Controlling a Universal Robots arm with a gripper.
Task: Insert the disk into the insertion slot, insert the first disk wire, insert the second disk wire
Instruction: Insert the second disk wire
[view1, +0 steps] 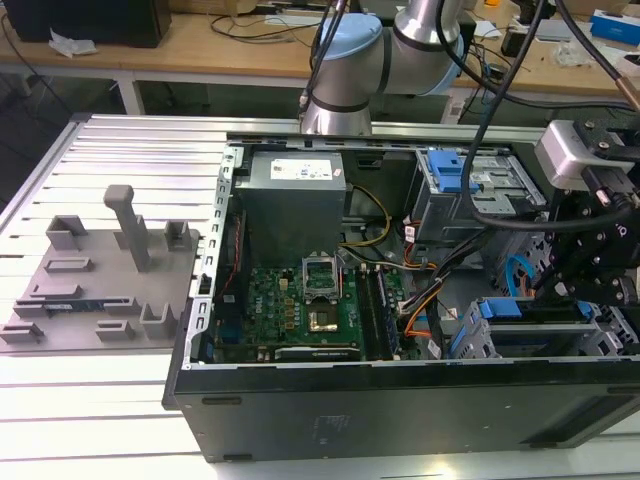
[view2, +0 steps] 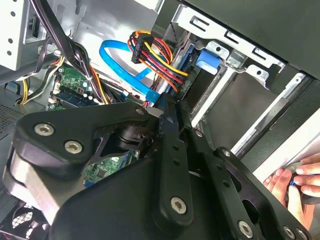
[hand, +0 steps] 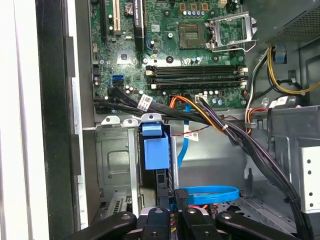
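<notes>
- The disk (hand: 156, 155), in its blue caddy, sits on edge inside the insertion slot (hand: 116, 165) of the grey cage.
- The gripper (hand: 175, 200) stands just above it; fingers look nearly closed, grasping something thin.
- A blue flat cable (hand: 207, 194) loops beside the gripper.

Overall level: bright, even indoor light in all views.
Glare, exterior view: the ribbed white table (view1: 120, 150) washes out along its near edge.
Glare, first wrist view: a white strip (hand: 17, 120) beside the black case wall is overexposed, without detail.
Glare, second wrist view: the pale case wall (view2: 107, 20) and white surface (view2: 295, 145) blow out.
Shadows: the case interior around the motherboard (view1: 300, 300) is dimmer; the near side panel (view1: 400, 410) reads almost black.
Focus: the gripper (view2: 170, 145) body, closest to the lens, is fairly sharp in both wrist views.
Sharpness: motherboard detail stays crisp in the first wrist view.
</notes>
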